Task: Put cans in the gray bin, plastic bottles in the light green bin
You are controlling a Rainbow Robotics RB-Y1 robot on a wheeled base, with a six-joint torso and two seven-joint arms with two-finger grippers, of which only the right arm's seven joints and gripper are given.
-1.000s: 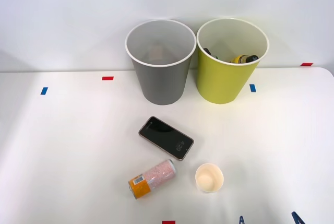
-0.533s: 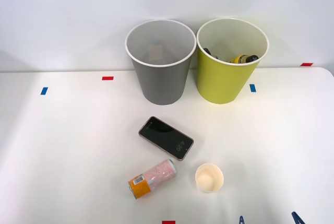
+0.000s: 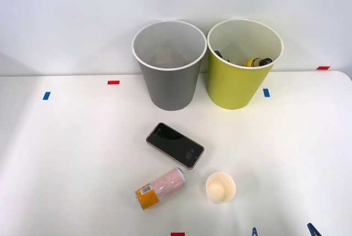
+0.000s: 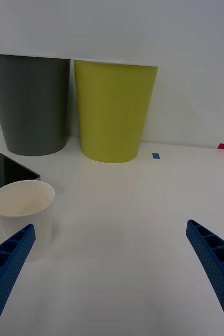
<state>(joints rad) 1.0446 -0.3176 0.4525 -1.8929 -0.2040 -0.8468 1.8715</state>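
A pink can [image 3: 160,188] lies on its side on the white table [image 3: 71,153], left of the right gripper [image 4: 112,278], whose fingers are spread wide, holding nothing.

Pale pink speckled can [image 3: 160,188] with orange end; gray bin [image 3: 168,84], yellow-green bin [image 3: 236,86], both white-rimmed; black phone [image 3: 175,145].

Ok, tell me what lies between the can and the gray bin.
In the front view, a black phone lies flat on the table between the can and the gray bin.
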